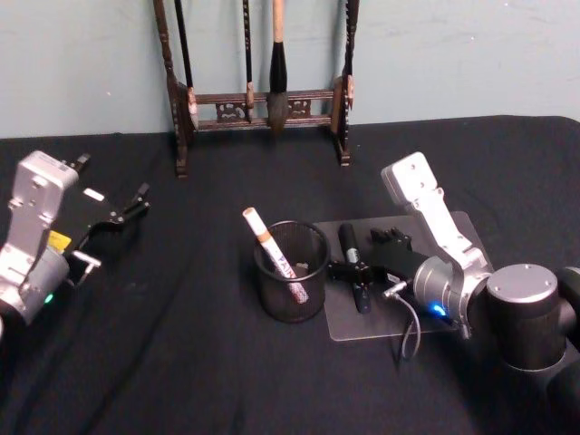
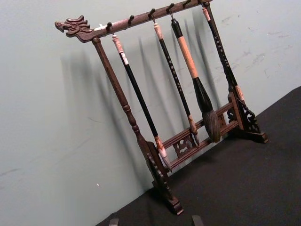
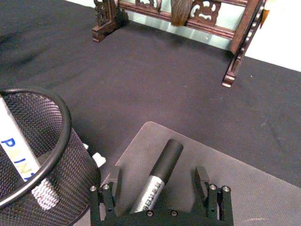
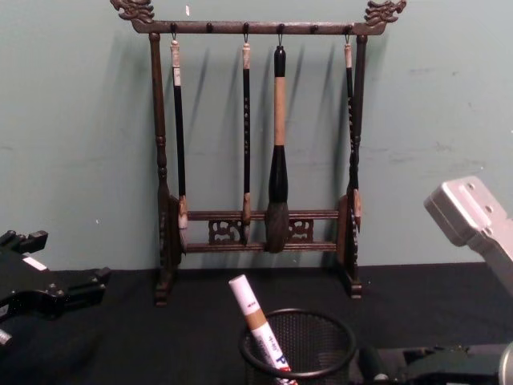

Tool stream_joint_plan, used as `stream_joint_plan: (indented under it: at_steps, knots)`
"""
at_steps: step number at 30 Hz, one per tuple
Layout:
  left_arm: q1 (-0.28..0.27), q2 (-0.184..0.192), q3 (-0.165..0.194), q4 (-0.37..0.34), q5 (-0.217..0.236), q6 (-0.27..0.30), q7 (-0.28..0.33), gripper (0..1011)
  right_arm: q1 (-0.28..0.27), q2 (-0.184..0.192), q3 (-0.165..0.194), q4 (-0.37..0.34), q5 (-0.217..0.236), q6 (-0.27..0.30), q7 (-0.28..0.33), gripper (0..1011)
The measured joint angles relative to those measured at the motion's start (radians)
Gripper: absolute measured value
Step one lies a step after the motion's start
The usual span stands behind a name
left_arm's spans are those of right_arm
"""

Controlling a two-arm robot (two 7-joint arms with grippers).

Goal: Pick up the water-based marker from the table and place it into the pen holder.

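Spanning everything: black tabletop (image 1: 181, 362), pale wall behind. Standing upright at back edge: dark wooden brush rack (image 4: 256, 26), dragon-carved ends, brushes hanging from top bar. Right gripper (image 3: 157, 176) low over clear mat (image 1: 358, 324), centre-right; jaws spread wide, one each side of water-based marker (image 3: 167, 157), apart from it on both sides. Left gripper (image 1: 116, 227) at far left, well apart from task things; jaws open, holding nothing. Mat flat on tabletop, just beside pen holder (image 1: 290, 304). Holder: round black mesh cup, upright, mid-tabletop, on mat's left. Marker lying flat on mat, black cap toward rack, grey body running back btwn the jaws; not in holder. Leaning inside holder: white paint pen (image 1: 265, 237), tan band near top, upper end sticking above rim.
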Motion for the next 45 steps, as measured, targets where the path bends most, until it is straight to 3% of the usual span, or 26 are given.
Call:
stream_joint_plan:
  at_steps: [45]
  knots:
    - [0.000,0.000,0.000,0.000,0.000,0.000,0.000,1001,-0.021,-0.034,0.047,0.019,-0.067,-0.023,0.061,1002]
